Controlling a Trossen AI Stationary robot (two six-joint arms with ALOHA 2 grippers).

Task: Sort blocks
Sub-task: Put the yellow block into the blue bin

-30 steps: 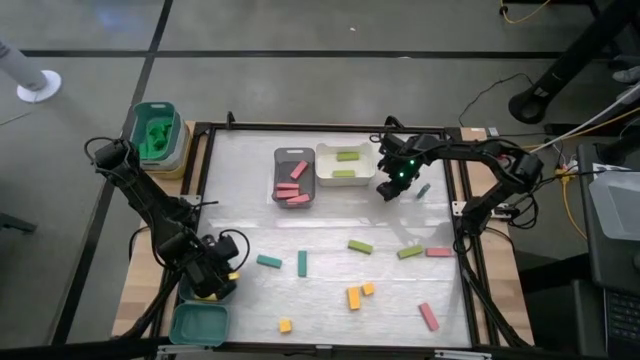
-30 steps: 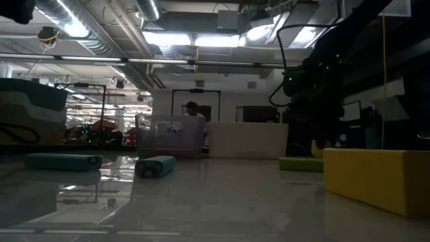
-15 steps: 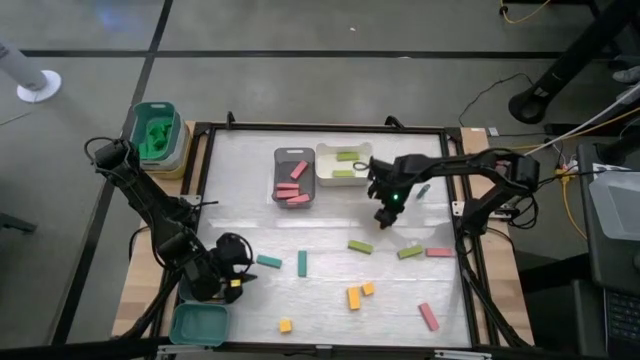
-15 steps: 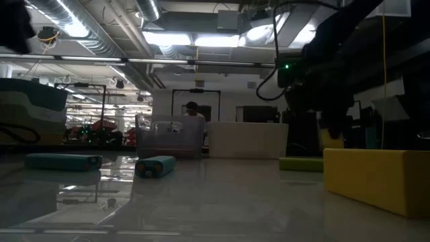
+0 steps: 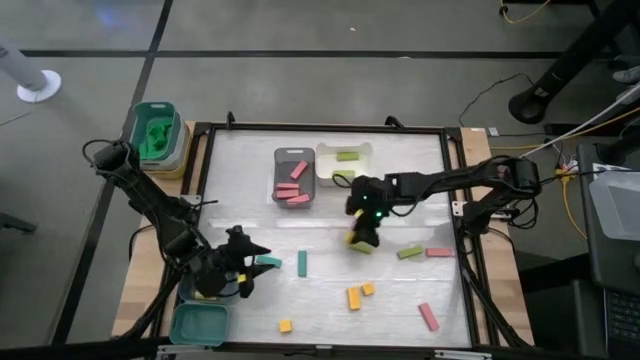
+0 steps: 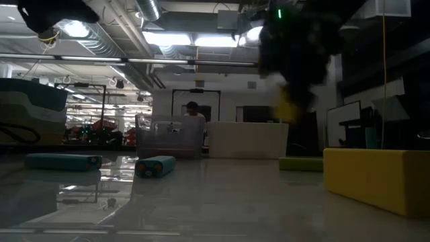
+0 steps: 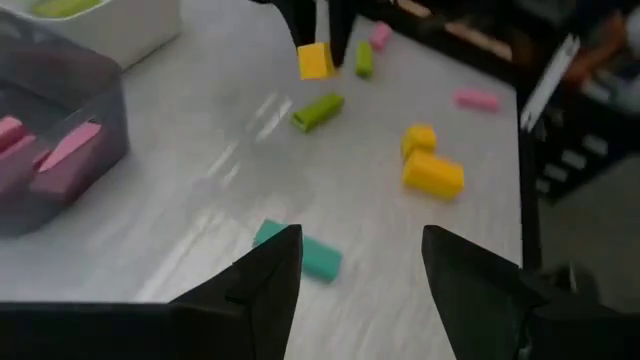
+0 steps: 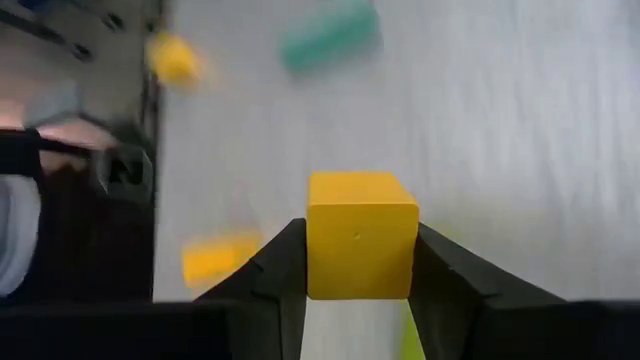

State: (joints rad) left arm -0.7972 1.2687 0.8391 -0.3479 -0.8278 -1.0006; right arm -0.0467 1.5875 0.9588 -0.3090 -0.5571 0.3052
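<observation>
My right gripper (image 5: 360,234) is shut on a yellow cube (image 8: 360,232) over the middle of the table, just above a light green bar (image 7: 318,110). My left gripper (image 5: 250,272) is open and empty at the near left, its fingers pointing at a teal bar (image 7: 300,256) lying flat just ahead (image 5: 268,262). Another teal bar (image 5: 302,263), two yellow blocks (image 5: 354,297), a yellow cube (image 5: 285,325), a green bar (image 5: 409,252) and pink bars (image 5: 439,251) (image 5: 428,316) lie flat on the table. My right gripper pinches the yellow cube by two opposite sides (image 8: 312,240) between its two fingers. The fingers (image 7: 338,30) come from above, pointing down. The cube (image 7: 314,60) hangs at their free ends, lifted clear of the table.
A grey tray (image 5: 279,158) with pink bars and a white tray (image 5: 322,172) with green bars stand at the far middle. A teal tray (image 5: 197,323) sits at the near left corner, and another with green pieces (image 5: 155,135) beyond the far left corner. A person stands far behind the table (image 6: 193,117).
My right gripper has carried the yellow cube from beside the white tray toward the table's left and near edge, to above the green bar at the middle. My left gripper has moved toward the table's right, up to the teal bar.
</observation>
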